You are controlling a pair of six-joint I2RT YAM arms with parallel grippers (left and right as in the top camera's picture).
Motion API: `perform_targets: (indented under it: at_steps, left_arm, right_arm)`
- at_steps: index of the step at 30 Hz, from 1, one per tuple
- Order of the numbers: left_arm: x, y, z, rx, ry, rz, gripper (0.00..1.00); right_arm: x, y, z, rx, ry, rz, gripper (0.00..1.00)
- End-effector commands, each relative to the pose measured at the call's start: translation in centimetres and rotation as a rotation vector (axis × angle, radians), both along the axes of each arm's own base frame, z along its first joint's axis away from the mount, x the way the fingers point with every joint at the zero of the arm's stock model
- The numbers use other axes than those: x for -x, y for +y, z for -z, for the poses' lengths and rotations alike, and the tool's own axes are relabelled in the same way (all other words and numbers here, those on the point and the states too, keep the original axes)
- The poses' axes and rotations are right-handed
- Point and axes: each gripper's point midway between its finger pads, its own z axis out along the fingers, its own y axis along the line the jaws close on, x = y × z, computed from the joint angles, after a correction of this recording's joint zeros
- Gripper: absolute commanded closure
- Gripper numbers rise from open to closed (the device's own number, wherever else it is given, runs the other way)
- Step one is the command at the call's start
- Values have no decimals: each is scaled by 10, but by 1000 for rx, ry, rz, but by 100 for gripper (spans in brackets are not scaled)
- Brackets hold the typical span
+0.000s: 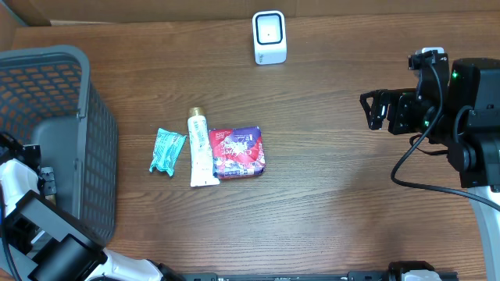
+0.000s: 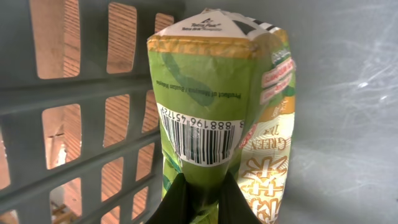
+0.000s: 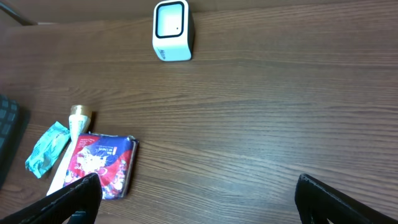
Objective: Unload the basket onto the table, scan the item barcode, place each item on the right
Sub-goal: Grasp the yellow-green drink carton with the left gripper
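We start with the wooden table (image 1: pixel 328 195), and on its left edge the grey slotted basket (image 1: pixel 47 58), the biggest thing on it. The right arm stands over the table's right side. Its right gripper (image 3: pixel 199 190) has its fingers spread wide with nothing between them.

The left arm reaches down into the basket. There the left gripper (image 2: pixel 204 186) has its two dark fingers pinched tight on the lower end of the green packet (image 2: pixel 217 106).

The packet is inside the basket, close against the slotted wall, with a plain grey surface to its right. In the left wrist view its long axis runs straight up, away from the fingers. Its folded white end is the far end.

We see a crinkled green pouch with yellow-gold bands and gold lettering on the right-hand panel. The white barcode (image 2: pixel 200 140) faces the wrist camera, and its digits read upside down.

Out on the table lie a red and purple packet (image 1: pixel 239 152), a white tube (image 1: pixel 200 148) touching its left side, and a teal wrapper (image 1: pixel 166 151) just beside the tube.

The small white scanner (image 1: pixel 269 37) sits at the far edge, well apart from the basket. The basket wall stands between the packet and the scanner.
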Motion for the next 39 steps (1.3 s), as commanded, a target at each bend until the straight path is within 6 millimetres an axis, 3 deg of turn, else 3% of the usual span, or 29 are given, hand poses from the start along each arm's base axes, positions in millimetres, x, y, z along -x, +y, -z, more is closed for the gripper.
perform_targets:
  at_steps: [1,7,12,15,16,18,21,25,31,32,34,36,39]
  left_arm:
    - [-11,-26,27,131,-71,-35,96]
    - [-32,-42,21,136,-104,-45,96]
    - [-64,-38,-19,100,-220,-126,96]
    - [-72,-32,-41,85,-245,-131,96]
    - [-73,-31,-44,84,-253,-141,89]
    - [-72,-32,-44,90,-262,-170,35]
    - [-66,-37,-36,112,-260,-225,0]
    - [-58,-44,-20,136,-262,-295,0]
    - [-47,-70,23,235,-300,-434,2]
    - [-44,-74,29,246,-304,-458,8]
    - [-40,-78,37,252,-308,-491,36]
    - [-39,-78,37,251,-308,-492,92]
    - [-45,-73,31,240,-328,-489,96]
  right_arm:
    - [-1,1,-15,-2,-41,0,0]
    - [-1,1,-15,-2,-41,0,0]
    - [-1,1,-15,-2,-41,0,0]
    - [-1,1,-15,-1,-41,1,0]
    - [-1,1,-15,-2,-41,0,0]
    - [-1,1,-15,-1,-41,1,0]
    - [-1,1,-15,-2,-41,0,0]
    - [-1,1,-15,-2,-41,0,0]
    - [-1,1,-15,-2,-41,0,0]
    - [-1,1,-15,-2,-41,0,0]
    - [-1,1,-15,-2,-41,0,0]
    - [-1,1,-15,-1,-41,1,0]
    - [-1,1,-15,-1,-41,1,0]
